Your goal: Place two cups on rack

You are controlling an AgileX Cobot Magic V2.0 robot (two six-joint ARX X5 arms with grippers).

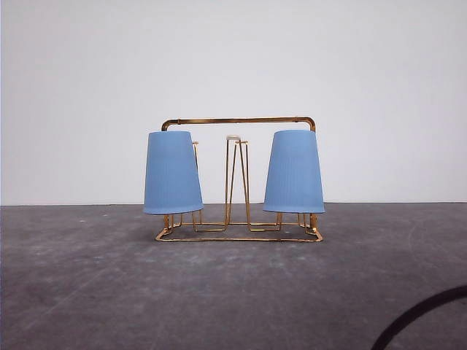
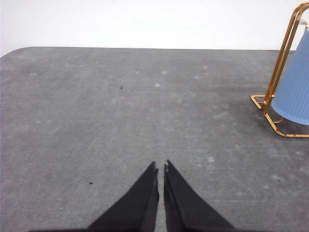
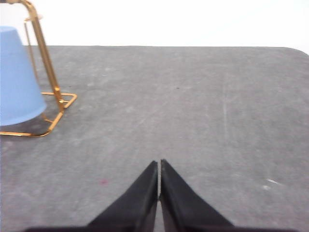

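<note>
**A:** Front view first. Gold rack [image 1: 238, 235] standing mid-table [image 1: 87, 292], square on. Two blue cups upside down on its prongs: left cup [image 1: 172, 173] at the left end, right cup [image 1: 294, 172] at the right end, both leaning a bit inward at the rim. Bare white-tipped prongs [image 1: 236, 179] between them, handle bar running over the top. Dark curved cable [image 1: 416, 315] in the near right corner.

**B:** And the left wrist?

**A:** Left claw [image 2: 161, 166] clenched, tips nearly touching, grasping nothing, hanging over bare grey table. Corner of the rack [image 2: 276, 92] plus a slice of cup [image 2: 295, 87] off at the edge, well apart from the fingers.

**B:** Right wrist?

**A:** Same deal, mirrored. Right claw [image 3: 159, 163] pinched closed, empty, over the table. Rack end [image 3: 46, 72] and cup [image 3: 17, 79] over at the far side, well clear.
</note>
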